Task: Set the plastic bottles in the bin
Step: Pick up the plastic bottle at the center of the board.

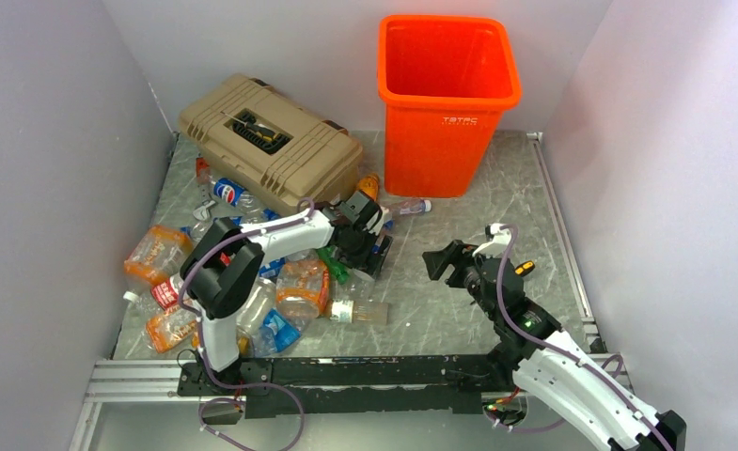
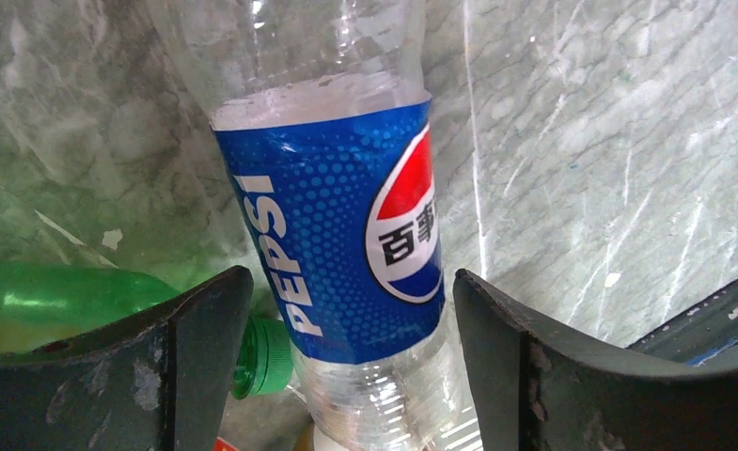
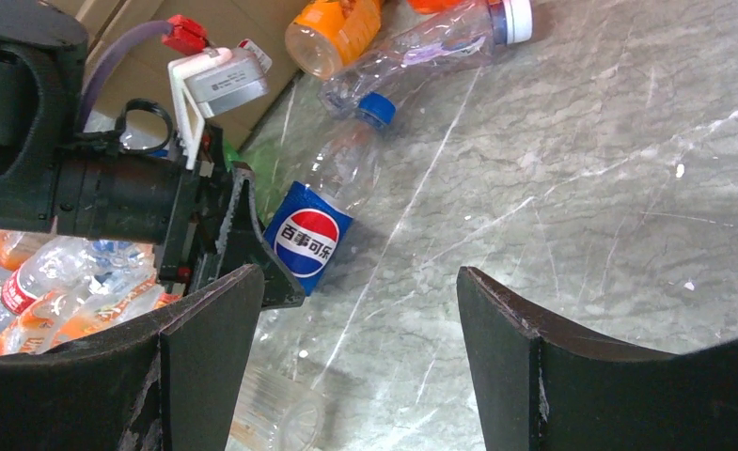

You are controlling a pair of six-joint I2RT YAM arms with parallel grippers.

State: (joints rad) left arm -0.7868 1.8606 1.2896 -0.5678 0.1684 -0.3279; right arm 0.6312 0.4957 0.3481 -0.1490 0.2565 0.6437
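While the Pepsi bottle [image 2: 346,235] lies on the grey veined table [image 2: 609,141], it is straddled by the left gripper [image 2: 351,291]. The fingers are spread to either side of the blue label and stand very close to it. A thin gap can be made out on the right side, and no firm pinch is shown. The grasp is judged to be the step in hand. It would be done best if the squeeze were taken across the labelled belly, where the clear wall is stiffest, and if only enough pressure were used to stop the bottle slipping or crumpling. Care is called for on the left side, where the cap of a green bottle [image 2: 64,301] sits just beside the finger and could be caught in the grip or dragged along. A straight lift should be made before any swing, since the tan toolbox [image 1: 280,141] stands near. The orange bin [image 1: 445,141] is seen upright at the far edge of the table, well apart from the bottle, so its tall rim must be cleared before release. The right gripper [image 3: 355,282] is held spread and empty above bare table, out of the likely path.
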